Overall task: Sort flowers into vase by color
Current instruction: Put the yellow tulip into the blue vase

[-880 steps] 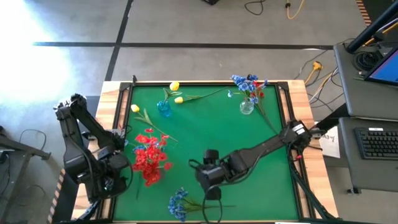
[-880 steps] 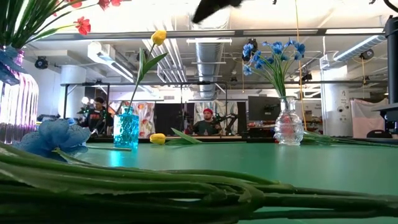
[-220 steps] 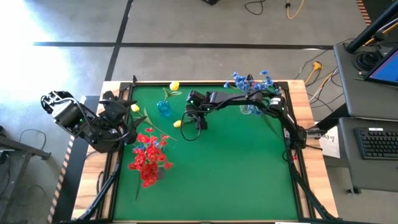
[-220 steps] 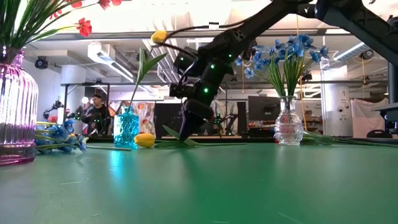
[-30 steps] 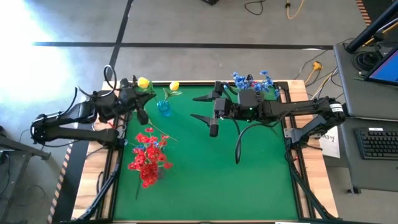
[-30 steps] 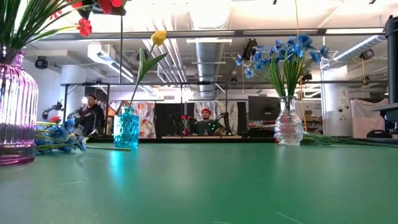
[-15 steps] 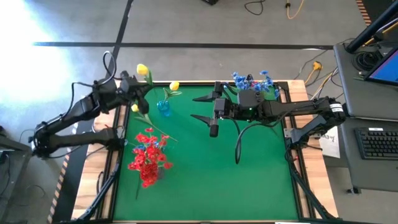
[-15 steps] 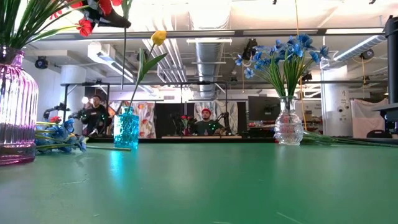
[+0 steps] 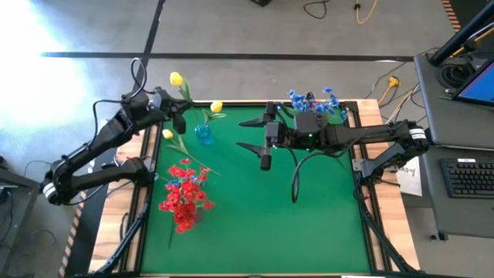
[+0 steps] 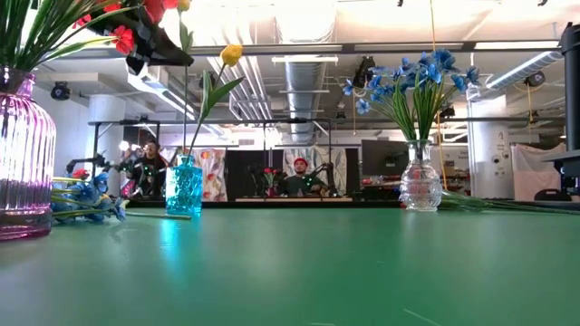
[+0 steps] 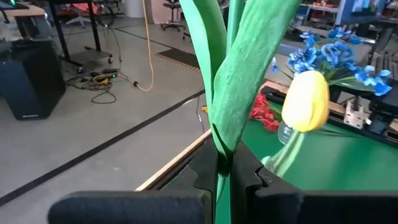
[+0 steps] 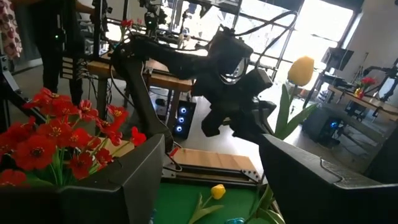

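1. Nearest me, low on the high view, I see the red flowers [image 9: 184, 195] bunched in the pink vase [image 10: 24, 154] on the green table [image 9: 309, 224].
2. Mid-table, my right gripper [image 9: 265, 143] hangs in the air with its fingers spread and nothing between them.
3. At the far left corner, my left gripper [image 9: 176, 110] is clenched on the stem of a yellow flower [image 9: 176, 79], held above the table edge; beside it, the small blue vase [image 9: 203, 134] holds another yellow bloom [image 9: 217, 106]; a third [image 9: 167, 134] lies flat nearby.
4. Farthest right, blue flowers [image 9: 312, 101] stand in the clear vase [image 10: 420, 184].
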### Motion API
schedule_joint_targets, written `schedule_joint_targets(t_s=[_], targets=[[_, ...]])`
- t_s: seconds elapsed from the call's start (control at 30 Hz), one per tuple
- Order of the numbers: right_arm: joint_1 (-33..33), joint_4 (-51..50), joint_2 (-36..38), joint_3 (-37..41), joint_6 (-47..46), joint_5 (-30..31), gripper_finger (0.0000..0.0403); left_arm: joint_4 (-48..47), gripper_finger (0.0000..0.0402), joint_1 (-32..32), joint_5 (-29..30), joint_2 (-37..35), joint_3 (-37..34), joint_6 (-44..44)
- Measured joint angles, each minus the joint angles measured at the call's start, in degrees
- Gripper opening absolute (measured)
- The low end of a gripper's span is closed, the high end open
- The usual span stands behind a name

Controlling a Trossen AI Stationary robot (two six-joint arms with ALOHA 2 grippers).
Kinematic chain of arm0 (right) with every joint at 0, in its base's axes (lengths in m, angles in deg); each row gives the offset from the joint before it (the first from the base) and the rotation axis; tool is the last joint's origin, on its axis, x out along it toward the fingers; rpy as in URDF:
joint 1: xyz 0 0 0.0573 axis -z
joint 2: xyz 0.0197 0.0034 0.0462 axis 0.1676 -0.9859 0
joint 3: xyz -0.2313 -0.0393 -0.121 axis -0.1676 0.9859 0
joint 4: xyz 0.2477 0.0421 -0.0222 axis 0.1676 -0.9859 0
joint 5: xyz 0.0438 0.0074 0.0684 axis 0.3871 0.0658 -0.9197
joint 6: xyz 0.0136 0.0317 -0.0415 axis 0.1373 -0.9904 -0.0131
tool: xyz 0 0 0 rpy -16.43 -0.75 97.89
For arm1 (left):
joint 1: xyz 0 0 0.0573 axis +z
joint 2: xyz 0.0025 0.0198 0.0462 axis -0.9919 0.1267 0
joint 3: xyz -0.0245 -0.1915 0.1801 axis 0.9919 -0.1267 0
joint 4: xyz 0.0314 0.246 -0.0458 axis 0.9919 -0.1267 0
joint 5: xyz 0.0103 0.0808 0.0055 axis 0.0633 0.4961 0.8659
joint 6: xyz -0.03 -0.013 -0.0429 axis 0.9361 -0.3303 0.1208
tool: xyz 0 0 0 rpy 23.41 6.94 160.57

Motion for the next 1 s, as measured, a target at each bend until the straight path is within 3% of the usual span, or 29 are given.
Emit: schedule_joint_targets(t_s=[0.27,0.6,1.0], targets=[[0.0,-0.03,0.0,0.0,-0.07,0.0,0.0251,3.46,0.0,0.37,-2.11,-0.32,-2.55,3.13],[0.0,-0.01,0.0,0.0,-0.09,0.04,0.0252,0.07,0.0,0.37,-2.32,-1.68,1.47,4.44],[0.0,0.29,0.0,-0.02,-0.58,0.07,0.0249,-0.31,0.0,0.37,-3.37,0.1,1.33,4.74]])
